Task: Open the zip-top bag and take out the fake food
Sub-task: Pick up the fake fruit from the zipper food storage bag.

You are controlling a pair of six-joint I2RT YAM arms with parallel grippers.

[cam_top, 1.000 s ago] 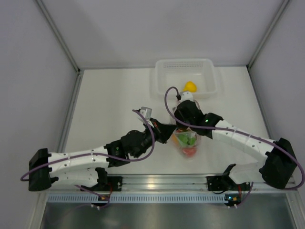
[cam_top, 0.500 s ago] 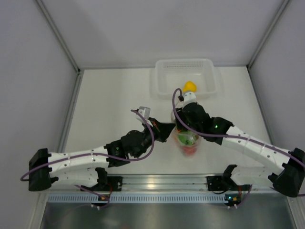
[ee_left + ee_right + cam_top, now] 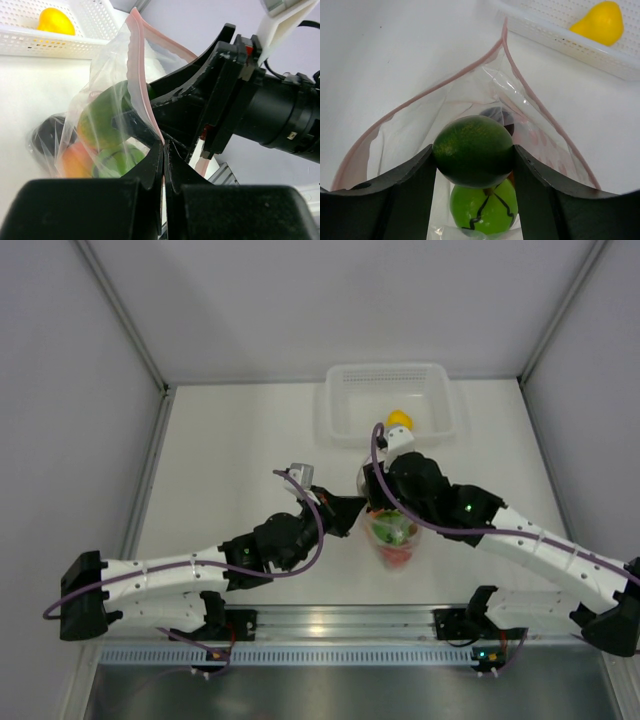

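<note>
The clear zip-top bag [image 3: 395,540] stands open near the table's front, its pink-red zip strip [image 3: 395,114] spread wide. My left gripper [image 3: 164,147] is shut on the bag's rim at the strip, to the left of the bag [image 3: 353,510]. My right gripper [image 3: 473,154] reaches down into the bag's mouth and is shut on a dark green fruit [image 3: 472,142]. Under it lie a lighter green fruit with black marks [image 3: 484,209] and a dark purple one [image 3: 496,114]. Orange and red fruit [image 3: 75,157] show through the plastic.
A white perforated tray [image 3: 336,408] stands at the back, just beyond the bag, with a yellow fruit [image 3: 399,420] in it. The right arm's wrist hangs over the bag. Walls close in on both sides.
The right arm's elbow has swung out to the right and its wrist has shifted slightly toward the tray. The bag shook. The left arm has not moved.
</note>
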